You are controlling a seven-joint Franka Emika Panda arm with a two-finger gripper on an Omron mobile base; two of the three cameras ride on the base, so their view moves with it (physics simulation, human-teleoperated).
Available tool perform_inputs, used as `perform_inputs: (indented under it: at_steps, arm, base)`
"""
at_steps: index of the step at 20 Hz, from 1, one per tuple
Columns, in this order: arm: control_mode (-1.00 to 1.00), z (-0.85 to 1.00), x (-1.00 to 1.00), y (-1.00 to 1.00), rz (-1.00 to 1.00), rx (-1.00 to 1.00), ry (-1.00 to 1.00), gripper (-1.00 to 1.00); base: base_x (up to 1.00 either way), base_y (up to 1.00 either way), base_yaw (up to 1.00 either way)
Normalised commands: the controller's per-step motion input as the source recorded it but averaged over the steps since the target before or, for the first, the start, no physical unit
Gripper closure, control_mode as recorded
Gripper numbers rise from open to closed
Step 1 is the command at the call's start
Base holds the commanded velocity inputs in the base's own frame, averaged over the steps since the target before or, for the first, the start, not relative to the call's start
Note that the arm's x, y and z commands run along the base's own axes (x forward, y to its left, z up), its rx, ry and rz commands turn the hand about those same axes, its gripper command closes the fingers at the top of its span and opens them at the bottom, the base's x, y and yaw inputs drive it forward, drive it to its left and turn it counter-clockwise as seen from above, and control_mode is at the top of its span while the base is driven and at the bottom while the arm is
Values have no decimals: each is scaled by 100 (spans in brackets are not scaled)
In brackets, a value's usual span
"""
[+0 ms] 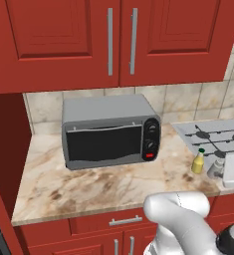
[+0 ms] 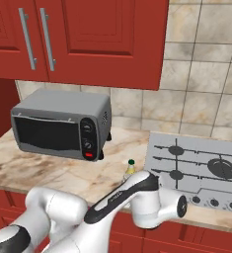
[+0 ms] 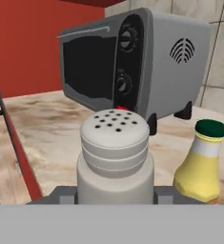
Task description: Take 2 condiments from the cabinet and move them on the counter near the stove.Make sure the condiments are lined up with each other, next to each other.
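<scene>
End effector (image 3: 116, 193): two dark finger tips clamped on the sides of the short grey-white shaker with a rounded, perforated top (image 3: 115, 157), one tip on each side of its body. In the left base view the white hand and the shaker (image 1: 216, 168) sit at the right end of the tabletop, by the near left corner of the stove.

Small yellow bottle with dark green cap (image 3: 200, 162): upright on the tabletop, just beside the shaker, on its right in the hand view; whether they touch cannot be told. In the left base view the bottle (image 1: 198, 161) stands left of the shaker. In the right base view only the bottle's top (image 2: 130, 168) shows above the white forearm.

Grey toaster oven with dark glass door and two black knobs (image 1: 109, 131): on the tabletop against the wall, well left of the stove.

Flat silver-grey gas cooktop with black burners (image 2: 199, 167): its row of small knobs shows in the right base view.

Beige-brown marbled stone tabletop (image 1: 88, 187): rounded front edge, red base cabinets below.

Red wooden wall cabinet with long silver bar handles (image 1: 108, 42): doors closed, above the toaster oven. Beige tiled wall behind.
</scene>
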Motion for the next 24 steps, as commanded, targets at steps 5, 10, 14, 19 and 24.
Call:
perform_inputs:
  at_steps: [5,10,14,19,24]
  arm:
    - [-100,-10,23,-18,2,2,0,100]
    - [-100,-17,23,-4,1,0,0,100]
    - [-100,-21,16,0,0,0,1,100]
    - [-100,-22,15,0,0,0,2,100]
    - [-100,-18,15,0,0,0,3,100]
  base:
    - [0,0,0]
    - [0,0,0]
    - [0,0,0]
    - [0,0,0]
    - [0,0,0]
